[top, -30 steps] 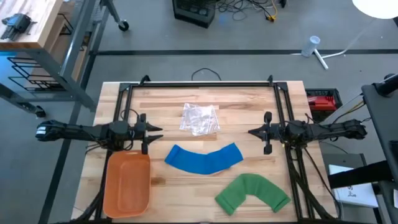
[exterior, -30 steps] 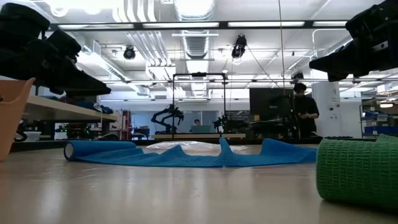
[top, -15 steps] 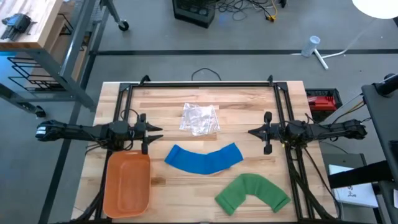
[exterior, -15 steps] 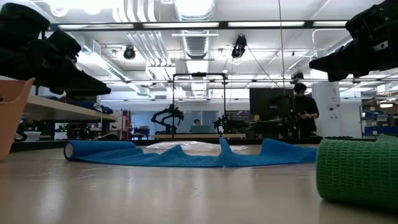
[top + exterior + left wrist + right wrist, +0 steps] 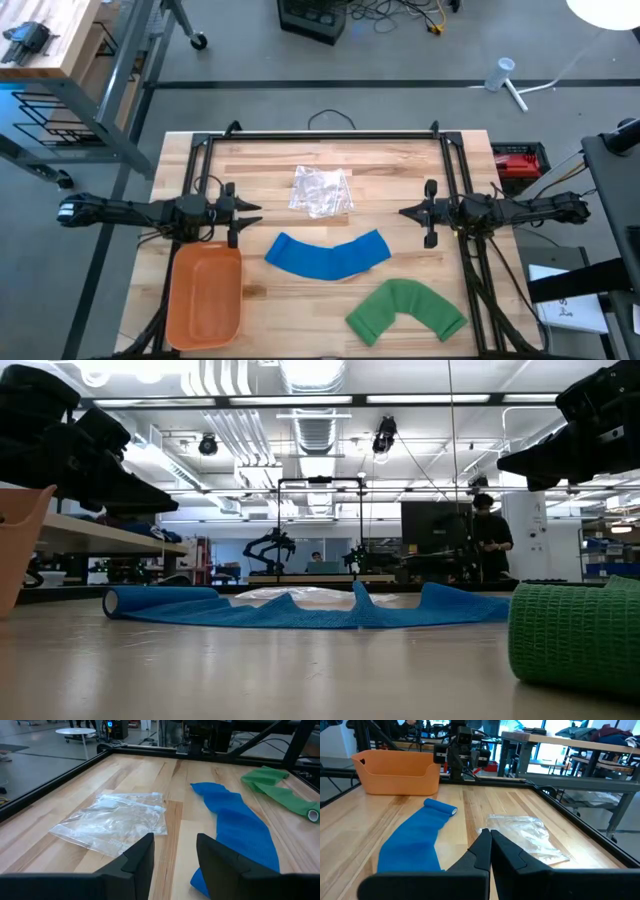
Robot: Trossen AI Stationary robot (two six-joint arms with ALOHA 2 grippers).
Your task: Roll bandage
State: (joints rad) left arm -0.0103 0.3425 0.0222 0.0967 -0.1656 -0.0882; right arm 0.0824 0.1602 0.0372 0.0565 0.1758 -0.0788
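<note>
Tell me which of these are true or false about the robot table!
1. The blue bandage lies unrolled on the table. True.
2. The green bandage sits inside the orange bin. False: it lies on the table, away from the bin.
3. The right gripper is shut and holds nothing. True.
4. The left gripper is squeezing the plastic bag. False: its fingers are apart and it holds nothing.
5. The plastic bag covers the blue bandage. False: they lie apart.
</note>
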